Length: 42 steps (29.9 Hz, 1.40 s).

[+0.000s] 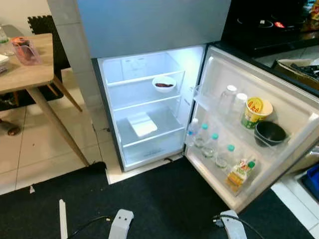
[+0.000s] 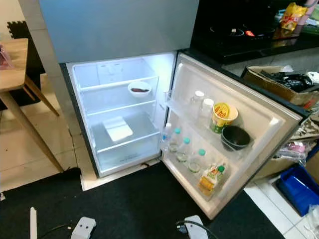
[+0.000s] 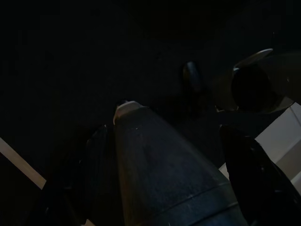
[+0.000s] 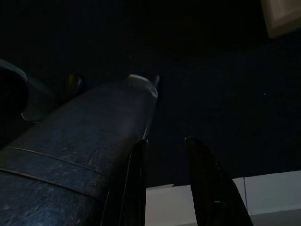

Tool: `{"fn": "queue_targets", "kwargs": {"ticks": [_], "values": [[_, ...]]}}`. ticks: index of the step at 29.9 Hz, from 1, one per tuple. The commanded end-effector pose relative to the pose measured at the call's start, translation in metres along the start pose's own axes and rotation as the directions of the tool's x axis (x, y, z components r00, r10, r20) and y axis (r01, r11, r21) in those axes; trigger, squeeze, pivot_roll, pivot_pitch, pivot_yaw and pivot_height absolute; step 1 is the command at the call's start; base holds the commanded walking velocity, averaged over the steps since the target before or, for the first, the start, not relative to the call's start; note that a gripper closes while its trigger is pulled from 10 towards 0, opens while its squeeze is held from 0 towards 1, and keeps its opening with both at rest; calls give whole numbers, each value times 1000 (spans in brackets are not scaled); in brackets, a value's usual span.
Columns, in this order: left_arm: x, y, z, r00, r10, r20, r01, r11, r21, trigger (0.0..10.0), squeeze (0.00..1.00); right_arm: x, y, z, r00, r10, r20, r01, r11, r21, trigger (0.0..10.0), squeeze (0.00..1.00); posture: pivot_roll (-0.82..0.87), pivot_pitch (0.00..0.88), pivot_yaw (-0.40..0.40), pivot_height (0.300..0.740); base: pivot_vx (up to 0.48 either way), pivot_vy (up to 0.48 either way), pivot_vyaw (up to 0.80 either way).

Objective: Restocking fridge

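Wooden counter (image 1: 25, 74), at 10 o'clock: carries a pink-tinted clear container (image 1: 26, 51).

Fridge (image 1: 144, 109), centre: lower compartment lit, door (image 1: 259, 124) swung wide toward 3 o'clock. Middle glass shelf holds one white bowl (image 1: 164, 83) with something dark in it; the shelf below holds a flat white tray (image 1: 142, 124). Much bare shelf remains, which fits either a restock partly through or one about to close.

Door racks, at 2 to 4 o'clock: two clear bottles with white caps (image 1: 233, 97), a yellow-lidded tub (image 1: 256, 112), a dark bowl (image 1: 270, 133); lower rack holds a row of water bottles with teal caps (image 1: 212, 144) and a yellow carton (image 1: 239, 174).

Handling, judged: the water bottles look light, smooth and possibly slippery, best taken round the body below the cap; the white bowl looks breakable and open-topped, best gripped at the rim and kept level.

Left hand (image 3: 169, 155): hangs low over the black mat (image 1: 164, 199); fingers stand apart, nothing between them.

Right hand (image 4: 164, 174): hangs low over the same mat; fingers parted, holding nothing.
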<state>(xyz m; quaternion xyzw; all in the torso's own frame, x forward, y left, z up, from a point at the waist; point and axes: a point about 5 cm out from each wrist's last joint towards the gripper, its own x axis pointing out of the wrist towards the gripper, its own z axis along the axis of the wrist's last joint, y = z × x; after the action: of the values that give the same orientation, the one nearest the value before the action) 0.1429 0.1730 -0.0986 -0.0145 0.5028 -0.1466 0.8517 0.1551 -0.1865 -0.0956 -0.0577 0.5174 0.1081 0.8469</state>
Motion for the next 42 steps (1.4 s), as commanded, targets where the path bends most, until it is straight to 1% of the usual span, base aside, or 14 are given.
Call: {"fn": "queue_targets", "kwargs": {"ticks": [1,14,18,23,27,29,30,32,33,34,36,39,41,42], "values": [[-2,1,-8,1000,0,-29,-1,1000,-22,10000,0,-1,-5,3,1000,-11,8,11,1000,-10,10000,0,3,34,-6,740,0,-461,0],[-1,0,-8,1000,-10,-29,10,1000,-29,10000,0,0,-4,3,1000,-9,8,9,1000,-5,10000,0,3,37,-4,740,0,-461,0],[-1,0,-7,1000,-1,-23,-1,998,-59,10000,0,0,-4,4,1000,-7,15,7,1000,-1,10000,0,3,37,-4,740,0,0,0],[-1,-3,-10,999,-13,-36,11,999,-47,10000,0,0,-3,6,999,0,34,0,1000,-17,10000,0,3,37,-2,740,0,0,0],[-1,-4,-11,999,-21,-36,19,998,-54,10000,0,-1,-5,9,998,-8,56,9,1000,-6,10000,0,6,40,-3,740,0,0,0],[0,-5,-11,999,-24,-32,22,998,-57,10000,0,-1,-9,14,996,-38,82,34,998,45,10000,0,6,40,-3,740,0,0,0],[0,-4,-10,999,-24,-31,22,998,-58,10000,0,-2,-15,19,991,-72,109,64,995,79,10000,0,8,39,-5,740,0,0,0],[-1,-3,-10,999,-21,-31,19,998,-62,10000,0,-8,-39,33,963,-206,175,176,969,175,10000,0,8,39,-5,740,0,0,0],[-1,-3,-10,999,-20,-31,18,998,-63,10000,0,-12,-51,39,942,-273,194,225,946,235,10000,0,8,39,-5,740,0,0,0],[-1,-3,-10,999,-21,-30,20,998,-65,10000,0,-18,-68,43,914,-353,202,285,910,303,10000,0,6,39,0,740,0,0,0],[-1,-4,-10,999,-25,-29,23,997,-67,10000,0,-28,-91,44,873,-446,196,354,858,373,10000,0,6,39,0,740,0,0,0],[-1,-4,-10,999,-27,-29,25,997,-69,10000,0,-36,-107,42,842,-506,185,409,824,391,10000,0,6,39,0,740,0,0,0],[-1,-4,-10,999,-29,-28,27,997,-72,10000,0,-46,-124,35,803,-574,159,476,779,408,10000,0,6,39,0,740,0,0,0],[-1,-4,-10,999,-29,-28,27,997,-72,10000,0,-46,-124,35,803,-574,159,476,779,408,10000,0,6,39,0,740,0,0,0]]}}
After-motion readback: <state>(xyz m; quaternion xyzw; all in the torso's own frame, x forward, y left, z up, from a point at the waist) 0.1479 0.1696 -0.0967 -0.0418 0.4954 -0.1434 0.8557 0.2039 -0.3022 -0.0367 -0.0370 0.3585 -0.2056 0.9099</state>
